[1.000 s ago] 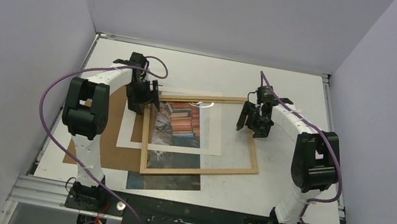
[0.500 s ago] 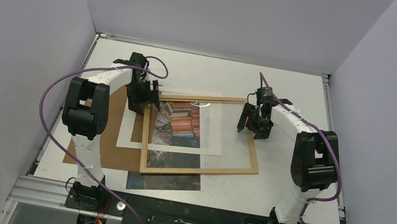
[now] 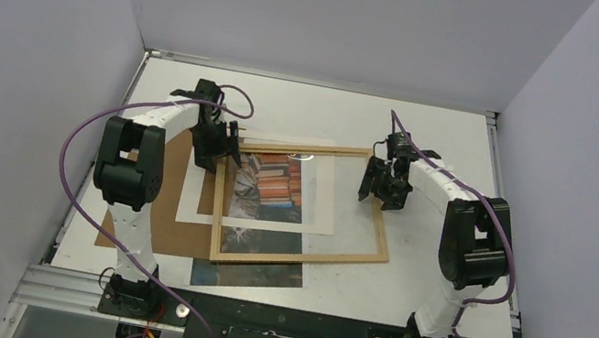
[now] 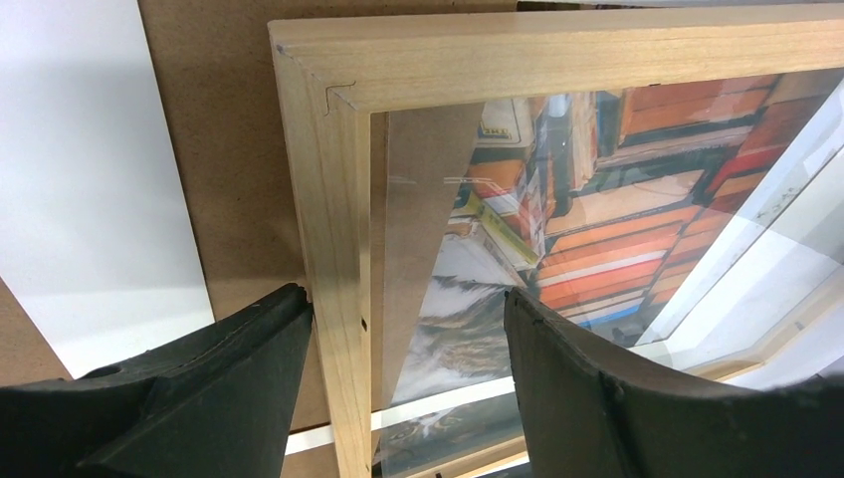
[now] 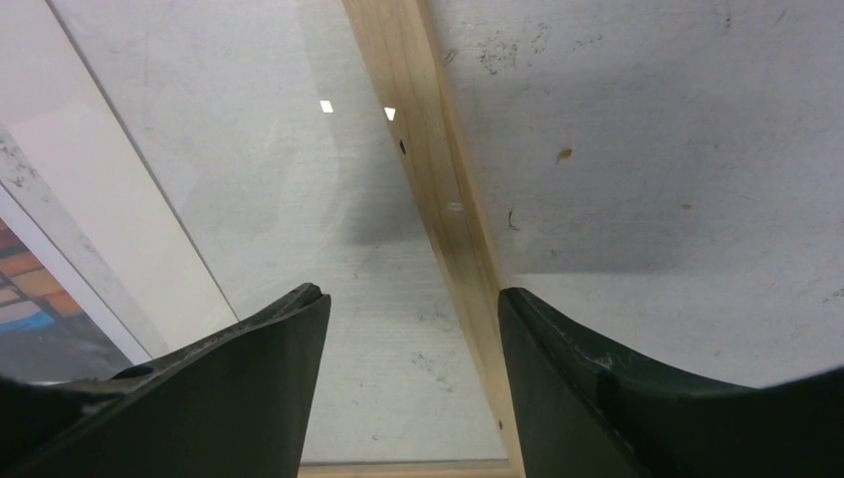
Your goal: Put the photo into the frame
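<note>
- Little has shifted in the last second: the right gripper (image 5: 410, 294) sits about where it was, and the frame (image 3: 298, 259) lies much as before.
- Left gripper (image 4: 406, 299): jaws apart, astride the frame's left rail by its far-left corner (outer finger right against the wood).
- Right gripper: jaws apart astride the right rail, gripping nothing.
- Photo (image 3: 274, 188): flat under mat (image 3: 324, 192) and frame, near end poking out.

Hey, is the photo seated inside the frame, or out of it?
Out. The photo lies flat under the frame, and its near end sticks out past the frame's near rail.
</note>
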Motion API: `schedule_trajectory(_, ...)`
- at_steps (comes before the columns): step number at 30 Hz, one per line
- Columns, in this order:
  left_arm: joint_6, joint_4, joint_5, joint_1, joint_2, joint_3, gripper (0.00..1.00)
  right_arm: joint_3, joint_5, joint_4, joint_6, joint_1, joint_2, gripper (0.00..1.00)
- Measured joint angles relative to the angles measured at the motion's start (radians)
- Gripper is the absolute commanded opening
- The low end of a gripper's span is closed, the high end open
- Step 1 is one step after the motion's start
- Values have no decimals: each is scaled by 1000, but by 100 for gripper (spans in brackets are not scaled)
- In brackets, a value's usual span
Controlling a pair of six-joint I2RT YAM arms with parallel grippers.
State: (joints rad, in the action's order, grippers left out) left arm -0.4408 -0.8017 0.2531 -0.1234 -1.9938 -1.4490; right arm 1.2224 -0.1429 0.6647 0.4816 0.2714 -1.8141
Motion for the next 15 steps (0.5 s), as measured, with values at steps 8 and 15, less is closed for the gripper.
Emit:
schedule_trajectory(8,1,14,3,1,0,13,65,-7,-17,-14,-14,0,2,63)
schedule_trajectory(15,2,21,-4,1,0,18,64,-11,-27,-25,-31,6,4,63)
